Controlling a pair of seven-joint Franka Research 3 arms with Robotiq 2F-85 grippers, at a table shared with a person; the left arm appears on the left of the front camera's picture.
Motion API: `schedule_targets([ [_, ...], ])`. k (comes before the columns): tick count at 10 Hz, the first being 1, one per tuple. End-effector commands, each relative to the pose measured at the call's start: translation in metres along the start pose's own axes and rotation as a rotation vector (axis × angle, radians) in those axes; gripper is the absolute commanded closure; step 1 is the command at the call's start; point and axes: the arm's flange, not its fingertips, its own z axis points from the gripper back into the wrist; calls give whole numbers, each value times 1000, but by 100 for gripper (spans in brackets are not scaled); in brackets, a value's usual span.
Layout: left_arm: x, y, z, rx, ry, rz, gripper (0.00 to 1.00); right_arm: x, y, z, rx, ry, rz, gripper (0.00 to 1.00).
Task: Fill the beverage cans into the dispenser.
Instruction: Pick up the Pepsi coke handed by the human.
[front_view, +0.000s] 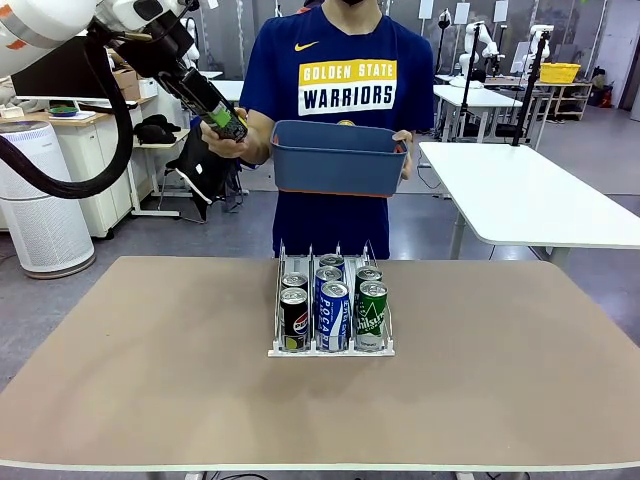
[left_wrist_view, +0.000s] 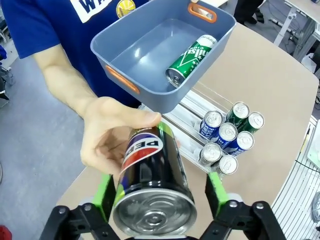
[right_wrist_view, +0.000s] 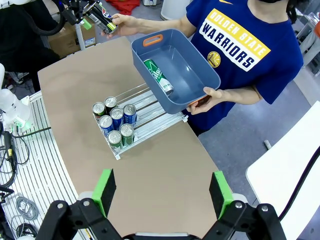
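Note:
My left gripper (front_view: 222, 118) is raised at the far left, and a black can (left_wrist_view: 152, 185) lies between its green pads (left_wrist_view: 105, 192). One pad touches the can and a gap shows at the other, so the jaws are open. The person's hand (left_wrist_view: 112, 137) grips the can's far end. Their other hand holds a blue-grey tub (front_view: 338, 157) with a green can (left_wrist_view: 192, 59) lying in it. The clear dispenser (front_view: 385, 348) sits mid-table with several black, blue and green cans (front_view: 333, 315) in its lanes. My right gripper (right_wrist_view: 162, 187) hangs open high above the table.
The brown table (front_view: 150, 370) has free room on both sides of the dispenser. The tub hovers over the table's far edge, just behind the dispenser. A white table (front_view: 530, 195) stands to the far right.

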Motion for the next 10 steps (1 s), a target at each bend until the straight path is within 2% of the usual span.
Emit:
schedule_targets([
  [1,5,2,6,61,15,5,59,0,0,0,1,-3,-1,0],
  [2,7,3,5,80,5,-1,93,0,0,0,1,-3,-1,0],
  [3,8,3,5,85,-3,-8,100,0,0,0,1,-3,-1,0],
  [5,12,3,2,70,-27,-7,100,0,0,0,1,-3,-1,0],
  [6,12,2,1,56,-25,-11,97,0,0,0,1,-3,-1,0],
  [7,12,1,0,52,-18,-20,100,0,0,0,1,-3,-1,0],
  [10,10,1,6,85,-18,-8,100,0,0,0,1,-3,-1,0],
])
